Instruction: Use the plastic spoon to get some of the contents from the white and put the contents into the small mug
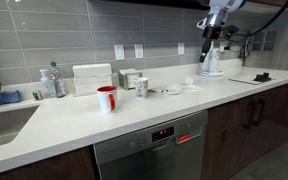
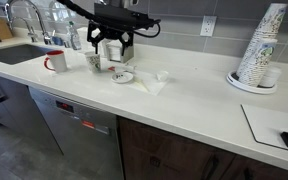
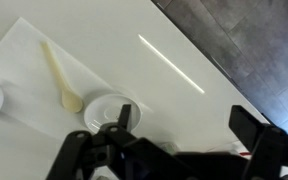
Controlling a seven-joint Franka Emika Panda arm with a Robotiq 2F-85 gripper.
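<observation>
- The plastic spoon (image 3: pixel 61 75) lies flat on a white paper napkin (image 3: pixel 29 50) on the table (image 3: pixel 174 45). Its bowl end points toward the small white dish (image 3: pixel 106 106) just beside it.
- I judge the spoon to be very light, thin and fairly stiff, with a smooth surface that could slip or pivot under a pinch. Because it lies so low, the fingers would have to reach right down to the napkin.
- The straight middle of the handle looks like the best place to grip, well away from the bowl end, so the bowl stays free for scooping.
- The gripper (image 3: pixel 184 116) is spread wide with nothing between its fingers, and it hangs above the dish area.
- The small mug (image 2: pixel 94 62) stands upright by the spoon, near the dish and not touching it. It looks ceramic, so rigid and steady enough to tip contents into.
- The wrist view and one exterior view show the spoon's outline and which way it points. In the other exterior view it is too small to make out.
- In an exterior view the gripper (image 2: pixel 112 48) is seen well above the table, and both mugs show there. The wrist view shows the small mug at its left edge.
- No view shows what the dish holds.
</observation>
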